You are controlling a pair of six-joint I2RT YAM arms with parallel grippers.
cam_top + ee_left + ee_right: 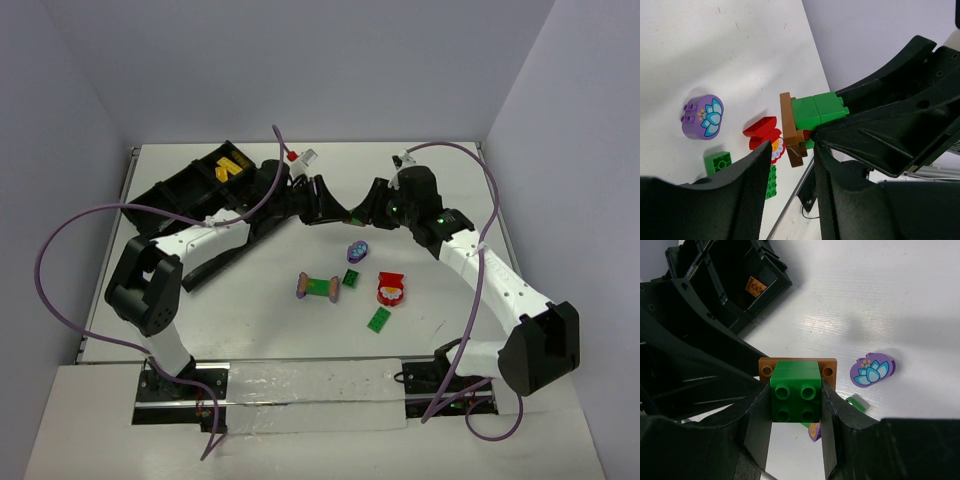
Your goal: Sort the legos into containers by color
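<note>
Above the worktop (880,290), your right pincer (795,401) clamps the green brick's (795,384) sides; likely light, rigid, slick, so grab its brown plate (829,371) with the parted, empty left pincer (791,172).

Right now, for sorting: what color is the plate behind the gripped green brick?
Brown plate, clearest in right wrist view.

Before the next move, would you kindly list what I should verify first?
1. Right gripper shut on the green brick: ok.
2. Brown plate attached to that brick: ok.
3. Left gripper open: ok.
4. Plate's edge deep enough between the left fingers to grip: cannot tell.
5. Tray in view, yellow bricks inside: ok.
6. Free tray compartment for green: cannot tell.
</note>
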